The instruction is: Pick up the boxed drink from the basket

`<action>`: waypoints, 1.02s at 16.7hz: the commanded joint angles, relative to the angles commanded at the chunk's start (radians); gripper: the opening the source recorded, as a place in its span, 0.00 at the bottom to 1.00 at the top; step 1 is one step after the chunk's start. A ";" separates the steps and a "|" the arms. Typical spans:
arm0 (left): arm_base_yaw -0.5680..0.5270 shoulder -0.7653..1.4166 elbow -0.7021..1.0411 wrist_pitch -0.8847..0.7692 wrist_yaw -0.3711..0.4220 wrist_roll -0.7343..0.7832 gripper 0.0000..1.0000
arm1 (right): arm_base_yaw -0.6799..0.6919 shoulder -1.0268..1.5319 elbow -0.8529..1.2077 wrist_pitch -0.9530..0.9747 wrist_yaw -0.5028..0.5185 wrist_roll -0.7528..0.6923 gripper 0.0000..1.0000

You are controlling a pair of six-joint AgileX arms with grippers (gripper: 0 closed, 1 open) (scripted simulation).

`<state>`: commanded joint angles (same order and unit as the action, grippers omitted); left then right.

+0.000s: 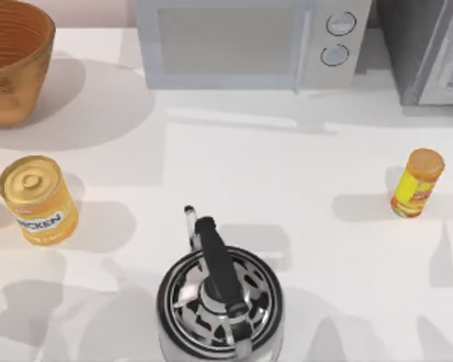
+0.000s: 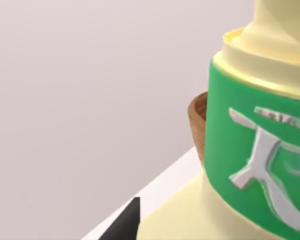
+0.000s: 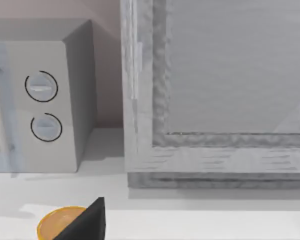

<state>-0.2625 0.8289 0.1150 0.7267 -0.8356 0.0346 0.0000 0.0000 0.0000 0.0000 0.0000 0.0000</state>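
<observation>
The wicker basket (image 1: pixel 11 56) sits at ten o'clock, its visible interior bare. The left wrist view shows a cream, green-labelled drink container (image 2: pixel 260 150) close before it. Chicken can (image 1: pixel 38 200), kettle (image 1: pixel 219 302), orange bottle (image 1: pixel 417 182) and microwave (image 1: pixel 249 41) surround. Finger spread: cannot tell.

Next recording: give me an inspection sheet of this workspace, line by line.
Surface: white table, shadowed in places.
Job's things: wicker basket at the far left corner; boxed drink not seen inside it.
Clutter: yellow can on the left; small orange bottle on the right; kettle at the near edge; green-labelled cream bottle close to the left wrist camera.
Grippers: dark finger tip at the left wrist; another at the right wrist.
Cables: nothing seen.
Surroundings: microwave at the back; grey appliance beside it.
</observation>
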 joint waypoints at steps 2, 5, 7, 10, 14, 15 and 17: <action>0.022 0.075 -0.005 0.082 0.022 -0.001 0.00 | 0.000 0.000 0.000 0.000 0.000 0.000 1.00; 0.065 0.218 -0.013 0.241 0.065 -0.002 0.00 | 0.000 0.000 0.000 0.000 0.000 0.000 1.00; 0.096 0.321 -0.020 0.353 0.098 -0.002 0.00 | 0.000 0.000 0.000 0.000 0.000 0.000 1.00; 0.139 0.460 -0.030 0.504 0.145 -0.002 0.00 | 0.000 0.000 0.000 0.000 0.000 0.000 1.00; 0.172 0.570 -0.039 0.621 0.183 -0.002 0.00 | 0.000 0.000 0.000 0.000 0.000 0.000 1.00; 0.174 0.577 -0.039 0.628 0.185 -0.002 0.00 | 0.000 0.000 0.000 0.000 0.000 0.000 1.00; 0.174 0.577 -0.039 0.628 0.185 -0.002 0.00 | 0.000 0.000 0.000 0.000 0.000 0.000 1.00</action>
<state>-0.0889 1.4055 0.0758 1.3544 -0.6501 0.0321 0.0000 0.0000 0.0000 0.0000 0.0000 0.0000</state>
